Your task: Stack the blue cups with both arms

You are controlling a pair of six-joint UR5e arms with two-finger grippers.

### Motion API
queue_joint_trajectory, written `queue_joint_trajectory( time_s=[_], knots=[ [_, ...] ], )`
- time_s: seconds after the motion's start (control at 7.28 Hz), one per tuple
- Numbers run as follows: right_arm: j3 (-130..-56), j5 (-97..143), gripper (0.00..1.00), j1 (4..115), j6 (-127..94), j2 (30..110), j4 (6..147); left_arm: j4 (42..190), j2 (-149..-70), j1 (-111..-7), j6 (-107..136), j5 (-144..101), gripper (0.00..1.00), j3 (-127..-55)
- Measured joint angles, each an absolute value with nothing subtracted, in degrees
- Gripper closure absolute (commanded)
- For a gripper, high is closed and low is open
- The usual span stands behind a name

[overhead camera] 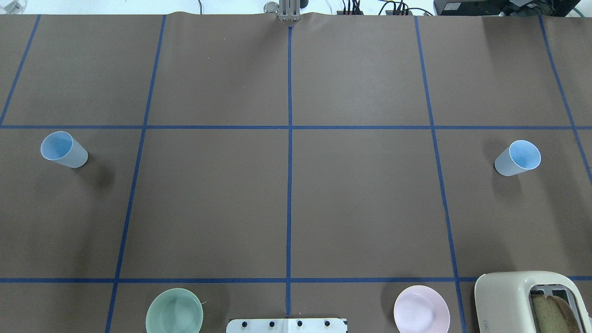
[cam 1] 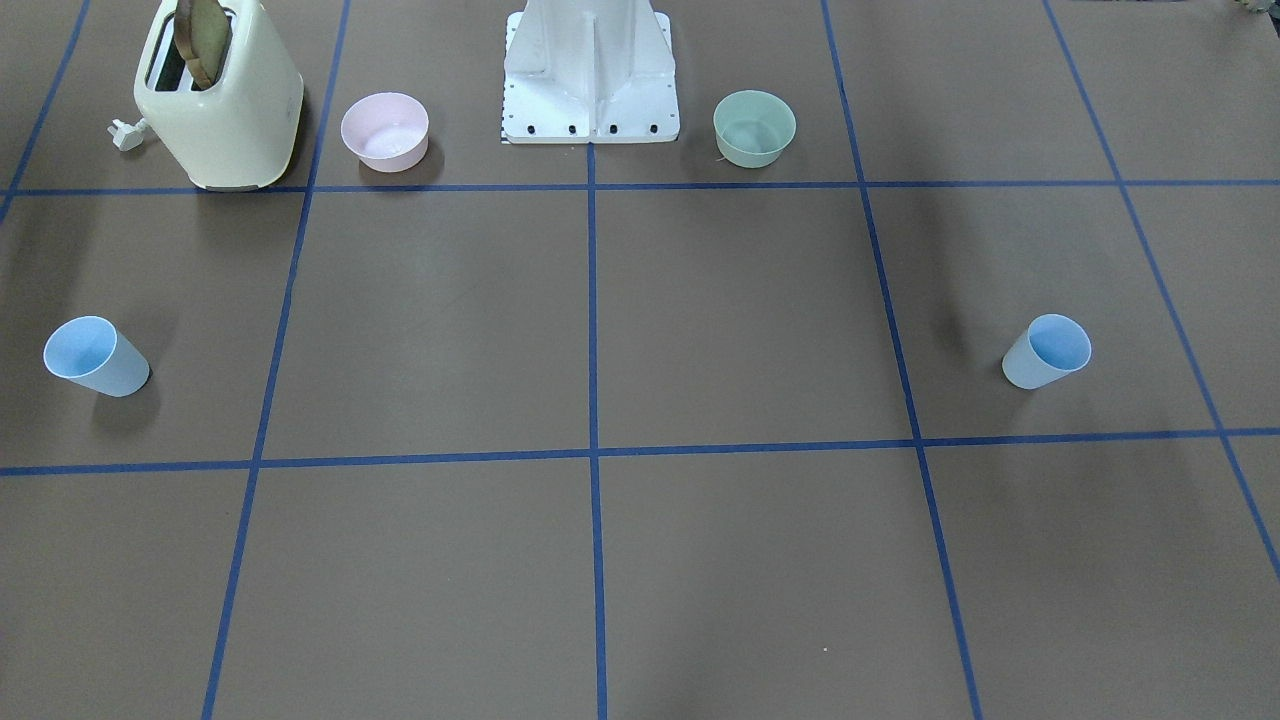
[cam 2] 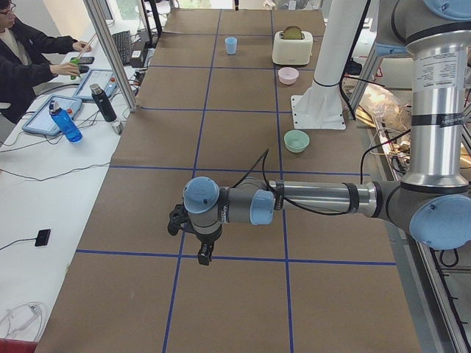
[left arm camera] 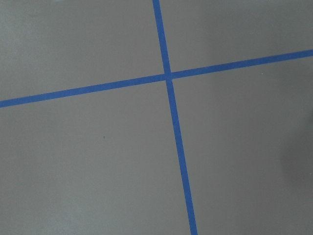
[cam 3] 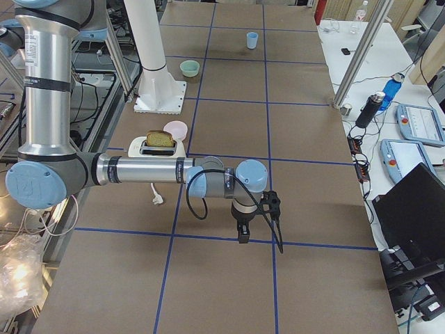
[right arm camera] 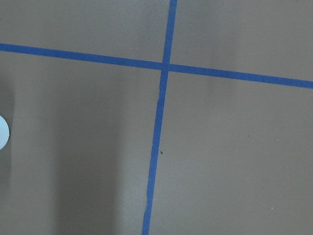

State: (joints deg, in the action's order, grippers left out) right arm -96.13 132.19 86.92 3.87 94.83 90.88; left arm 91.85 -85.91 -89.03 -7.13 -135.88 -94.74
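Two pale-blue cups stand upright, far apart on the brown table. One cup [overhead camera: 64,149] is at the robot's left, also in the front view [cam 1: 1047,351]. The other cup [overhead camera: 517,158] is at the robot's right, also in the front view [cam 1: 96,357]. No arm shows in the overhead or front views. The left gripper [cam 2: 190,239] hangs above the table, seen only from the left side; I cannot tell if it is open. The right gripper [cam 3: 261,240] hangs above the table, seen only from the right side; I cannot tell its state either. Both wrist views show only table and blue tape, save for the edge of a pale object in the right one.
A cream toaster [cam 1: 220,95] with a bread slice, a pink bowl [cam 1: 385,130], the white base mount [cam 1: 590,75] and a green bowl [cam 1: 754,127] line the robot's edge of the table. An operator [cam 2: 26,55] sits at a side desk.
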Motion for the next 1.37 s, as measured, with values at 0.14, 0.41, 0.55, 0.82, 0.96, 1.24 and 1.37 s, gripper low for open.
queue_joint_trajectory(
  time_s=[0.14,0.41,0.55,0.82,0.96,1.24,1.37],
  knots=[
    [-96.1,132.2,0.0,86.9,3.9,94.8,90.9,91.9,-85.9,-89.0,-7.1,-135.9,0.01,-94.9],
    [-96.1,132.2,0.0,86.9,3.9,94.8,90.9,92.0,-86.0,-89.0,-7.1,-135.8,0.01,-95.4],
    [-96.2,132.2,0.0,86.9,3.9,94.8,90.9,92.2,-86.1,-89.0,-7.1,-135.8,0.01,-95.5],
    [-96.2,132.2,0.0,86.9,4.0,94.8,90.9,94.3,-86.4,-88.9,-7.0,-135.9,0.01,-96.1],
    [-96.3,132.2,0.0,86.9,4.0,94.8,90.8,96.9,-86.9,-88.9,-7.0,-135.9,0.01,-96.2],
    [-95.5,132.2,0.0,86.9,3.8,94.8,85.8,101.3,-87.9,-88.8,-7.0,-135.9,0.01,-95.9],
    [-94.8,132.1,0.0,86.9,3.6,94.7,81.0,103.1,-89.8,-88.7,-6.9,-135.8,0.01,-95.5]
  ],
)
